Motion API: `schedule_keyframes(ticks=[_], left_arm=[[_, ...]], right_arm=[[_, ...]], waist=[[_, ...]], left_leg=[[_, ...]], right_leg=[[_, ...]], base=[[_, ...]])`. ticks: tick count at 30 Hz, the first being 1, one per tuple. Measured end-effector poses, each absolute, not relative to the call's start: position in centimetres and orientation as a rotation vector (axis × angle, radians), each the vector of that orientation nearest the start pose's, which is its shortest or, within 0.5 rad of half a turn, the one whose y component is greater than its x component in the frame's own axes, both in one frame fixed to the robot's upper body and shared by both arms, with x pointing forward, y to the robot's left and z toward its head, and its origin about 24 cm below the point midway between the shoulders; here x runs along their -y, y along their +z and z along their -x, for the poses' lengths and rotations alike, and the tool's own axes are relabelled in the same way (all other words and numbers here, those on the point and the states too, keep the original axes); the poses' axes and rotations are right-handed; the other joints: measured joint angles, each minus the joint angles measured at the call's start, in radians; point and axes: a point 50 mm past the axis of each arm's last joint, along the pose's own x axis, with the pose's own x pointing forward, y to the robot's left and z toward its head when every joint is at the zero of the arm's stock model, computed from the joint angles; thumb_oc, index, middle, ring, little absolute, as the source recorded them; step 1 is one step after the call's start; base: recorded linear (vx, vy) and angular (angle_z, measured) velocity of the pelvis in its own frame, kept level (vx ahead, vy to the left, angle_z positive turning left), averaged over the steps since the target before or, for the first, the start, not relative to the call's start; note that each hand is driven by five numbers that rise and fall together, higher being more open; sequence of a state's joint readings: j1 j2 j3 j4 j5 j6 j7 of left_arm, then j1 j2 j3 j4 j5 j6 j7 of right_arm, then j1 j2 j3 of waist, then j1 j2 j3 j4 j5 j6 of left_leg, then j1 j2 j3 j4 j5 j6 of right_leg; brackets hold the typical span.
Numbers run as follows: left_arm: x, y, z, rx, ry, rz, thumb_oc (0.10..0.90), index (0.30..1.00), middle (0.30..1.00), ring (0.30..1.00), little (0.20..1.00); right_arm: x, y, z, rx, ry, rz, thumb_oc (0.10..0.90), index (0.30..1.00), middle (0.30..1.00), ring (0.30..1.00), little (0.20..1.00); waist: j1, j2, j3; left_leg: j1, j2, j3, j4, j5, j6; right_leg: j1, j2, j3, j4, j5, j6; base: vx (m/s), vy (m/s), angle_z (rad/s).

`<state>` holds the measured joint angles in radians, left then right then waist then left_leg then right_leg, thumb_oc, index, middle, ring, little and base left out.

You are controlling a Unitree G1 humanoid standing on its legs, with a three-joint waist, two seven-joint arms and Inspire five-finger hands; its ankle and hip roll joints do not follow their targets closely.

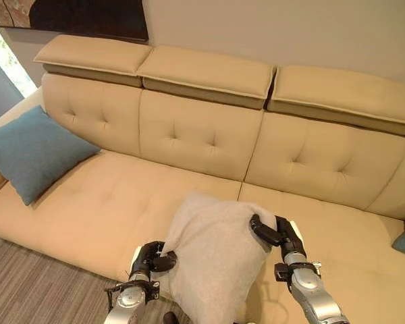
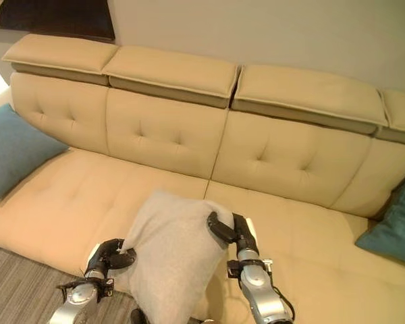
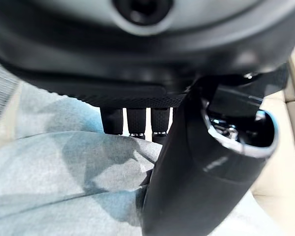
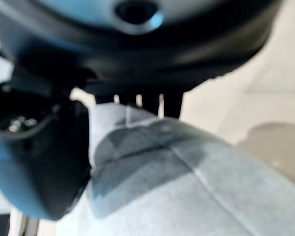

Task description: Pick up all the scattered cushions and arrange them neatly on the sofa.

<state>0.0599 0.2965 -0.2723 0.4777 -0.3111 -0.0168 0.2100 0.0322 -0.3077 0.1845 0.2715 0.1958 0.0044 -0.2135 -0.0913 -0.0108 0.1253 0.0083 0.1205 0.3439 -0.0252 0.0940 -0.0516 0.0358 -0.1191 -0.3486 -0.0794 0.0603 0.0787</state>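
A home living room: a wide tufted beige sofa (image 1: 189,135) (teal cushion (image 1: 30,152) at nine o'clock), framed dark picture (image 1: 88,17) at eleven, striped rug (image 1: 34,290) below.

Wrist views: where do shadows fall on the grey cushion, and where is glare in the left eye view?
Left wrist view: the left hand shades the cushion beside its thumb. Right wrist view: the right hand does likewise. Left eye view: glare at the window, upper left.
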Motion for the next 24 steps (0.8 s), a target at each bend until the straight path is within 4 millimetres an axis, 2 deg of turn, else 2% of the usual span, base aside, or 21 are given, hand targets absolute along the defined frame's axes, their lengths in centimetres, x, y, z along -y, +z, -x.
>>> schedule_keyframes(ticks=[1, 2, 3, 4, 5, 6, 7, 9, 10, 11, 12, 14, 16, 18, 24], left_arm=[[-19.7, -7.4, -20.0, -0.557, 0.108, -0.115, 0.400, 0.300, 0.300, 0.300, 0.300], [-20.5, -7.2, -20.2, -0.552, 0.116, -0.141, 0.400, 0.300, 0.300, 0.300, 0.300], [-20.6, -7.2, -20.1, -0.555, 0.118, -0.145, 0.400, 0.300, 0.300, 0.300, 0.300], [-20.5, -7.4, -19.9, -0.563, 0.126, -0.139, 0.400, 0.300, 0.300, 0.300, 0.300], [-20.0, -7.6, -19.6, -0.570, 0.131, -0.122, 0.400, 0.300, 0.300, 0.300, 0.300], [-19.6, -7.6, -19.7, -0.567, 0.130, -0.103, 0.400, 0.300, 0.300, 0.300, 0.300], [-19.3, -7.5, -19.8, -0.560, 0.125, -0.094, 0.400, 0.300, 0.300, 0.300, 0.300], [-18.8, -7.3, -20.4, -0.546, 0.107, -0.094, 0.400, 0.300, 0.300, 0.300, 0.300], [-18.7, -7.3, -20.4, -0.546, 0.102, -0.095, 0.400, 0.300, 0.300, 0.300, 0.300], [-18.5, -7.5, -20.3, -0.553, 0.098, -0.092, 0.400, 0.300, 0.300, 0.300, 0.300], [-18.4, -7.6, -20.3, -0.559, 0.095, -0.092, 0.400, 0.300, 0.300, 0.300, 0.300], [-18.5, -7.7, -20.3, -0.564, 0.098, -0.100, 0.400, 0.300, 0.300, 0.300, 0.300], [-19.1, -7.7, -20.1, -0.571, 0.103, -0.118, 0.400, 0.300, 0.300, 0.300, 0.300], [-19.8, -7.5, -20.3, -0.562, 0.114, -0.134, 0.400, 0.300, 0.300, 0.300, 0.300], [-20.0, -7.3, -20.5, -0.555, 0.115, -0.141, 0.400, 0.300, 0.300, 0.300, 0.300]], right_arm=[[19.3, -2.6, -23.4, -0.328, -0.098, 0.165, 0.400, 0.300, 0.300, 0.300, 0.300], [18.7, -2.7, -23.7, -0.330, -0.081, 0.161, 0.400, 0.300, 0.300, 0.300, 0.300], [18.6, -2.7, -23.7, -0.329, -0.076, 0.162, 0.400, 0.300, 0.300, 0.300, 0.300], [18.6, -2.6, -23.8, -0.324, -0.070, 0.169, 0.400, 0.300, 0.300, 0.300, 0.300], [18.7, -2.5, -23.9, -0.319, -0.068, 0.177, 0.400, 0.300, 0.300, 0.300, 0.300], [19.0, -2.3, -24.0, -0.312, -0.074, 0.186, 0.400, 0.300, 0.300, 0.300, 0.300], [19.6, -2.1, -24.2, -0.307, -0.083, 0.207, 0.400, 0.300, 0.300, 0.300, 0.300], [20.3, -2.1, -24.4, -0.311, -0.099, 0.236, 0.400, 0.300, 0.300, 0.300, 0.300], [20.5, -2.1, -24.4, -0.313, -0.101, 0.244, 0.400, 0.300, 0.300, 0.300, 0.300], [20.6, -2.0, -24.5, -0.309, -0.097, 0.251, 0.400, 0.300, 0.300, 0.300, 0.300], [20.5, -2.0, -24.5, -0.310, -0.099, 0.251, 0.400, 0.300, 0.300, 0.300, 0.300], [20.5, -2.8, -23.7, -0.341, -0.120, 0.233, 0.400, 0.300, 0.300, 0.300, 0.300], [19.9, -3.2, -23.4, -0.352, -0.094, 0.237, 0.400, 0.300, 0.300, 0.300, 0.300], [19.4, -3.0, -23.7, -0.345, -0.070, 0.240, 0.400, 0.300, 0.300, 0.300, 0.300], [19.4, -1.7, -25.2, -0.287, -0.043, 0.285, 0.400, 0.300, 0.300, 0.300, 0.300]], waist=[[0.013, -0.023, 0.010], [0.040, -0.056, 0.022], [0.048, -0.060, 0.022], [0.062, -0.058, 0.021], [0.065, -0.052, 0.019], [0.071, -0.043, 0.017], [0.076, -0.042, 0.018], [0.076, -0.043, 0.030], [0.076, -0.040, 0.032], [0.077, -0.009, 0.033], [0.074, 0.007, 0.038], [0.037, -0.020, 0.036], [0.029, -0.012, 0.040], [0.030, -0.005, 0.040], [0.052, 0.010, 0.036]], left_leg=[[-0.045, 0.015, -0.028, 0.114, -0.022, -0.028], [-0.085, 0.020, -0.077, 0.245, -0.021, -0.027], [-0.097, 0.023, -0.101, 0.288, -0.021, -0.027], [-0.109, 0.023, -0.155, 0.334, -0.036, -0.022], [-0.117, 0.012, -0.219, 0.332, -0.083, -0.026], [-0.103, -0.017, -0.301, 0.255, -0.092, -0.018], [-0.089, -0.038, -0.340, 0.166, -0.085, -0.017], [-0.099, -0.057, -0.432, 0.061, -0.078, -0.020], [-0.094, -0.048, -0.454, 0.032, -0.053, -0.029], [-0.068, -0.018, -0.465, -0.014, -0.052, -0.013], [-0.050, -0.007, -0.468, -0.034, -0.008, -0.038], [-0.023, -0.046, -0.446, -0.064, 0.003, -0.024], [0.016, -0.078, -0.408, -0.063, -0.004, -0.008], [0.025, -0.082, -0.400, -0.063, -0.009, 0.000], [0.053, -0.063, -0.352, -0.064, -0.022, 0.001]], right_leg=[[-0.035, -0.013, 0.028, 0.054, -0.025, -0.037], [-0.048, -0.021, 0.082, 0.086, -0.046, -0.041], [-0.045, -0.019, 0.101, 0.083, -0.044, -0.045], [-0.033, -0.020, 0.141, 0.078, -0.037, -0.050], [-0.028, -0.014, 0.169, 0.065, -0.032, -0.051], [-0.038, -0.009, 0.218, 0.059, -0.028, -0.053], [-0.053, -0.004, 0.244, 0.059, -0.022, -0.057], [-0.046, 0.000, 0.292, 0.034, -0.011, -0.055], [-0.045, 0.011, 0.307, 0.021, -0.002, -0.047], [-0.041, 0.042, 0.328, 0.006, 0.011, -0.035], [-0.030, 0.053, 0.330, -0.001, 0.019, -0.030], [-0.016, 0.006, 0.313, -0.012, 0.025, 0.009], [0.006, -0.030, 0.325, -0.013, 0.025, 0.025], [0.013, -0.035, 0.325, -0.013, 0.020, 0.033], [0.020, -0.016, 0.352, -0.013, 0.013, 0.038]], base=[[-0.12, -0.117, -0.64], [0.04, -0.010, -0.77], [0.10, 0.079, -0.96], [0.13, 0.122, -0.79], [0.09, 0.085, -0.99], [0.16, 0.133, -0.96], [0.13, 0.094, -0.84], [0.10, 0.073, -0.66], [0.10, 0.107, -0.89], [0.15, 0.171, -0.81], [0.20, 0.219, -0.76], [0.17, 0.185, -0.21], [0.07, 0.095, -0.29], [0.08, 0.069, -0.19], [0.09, 0.015, -0.17]])
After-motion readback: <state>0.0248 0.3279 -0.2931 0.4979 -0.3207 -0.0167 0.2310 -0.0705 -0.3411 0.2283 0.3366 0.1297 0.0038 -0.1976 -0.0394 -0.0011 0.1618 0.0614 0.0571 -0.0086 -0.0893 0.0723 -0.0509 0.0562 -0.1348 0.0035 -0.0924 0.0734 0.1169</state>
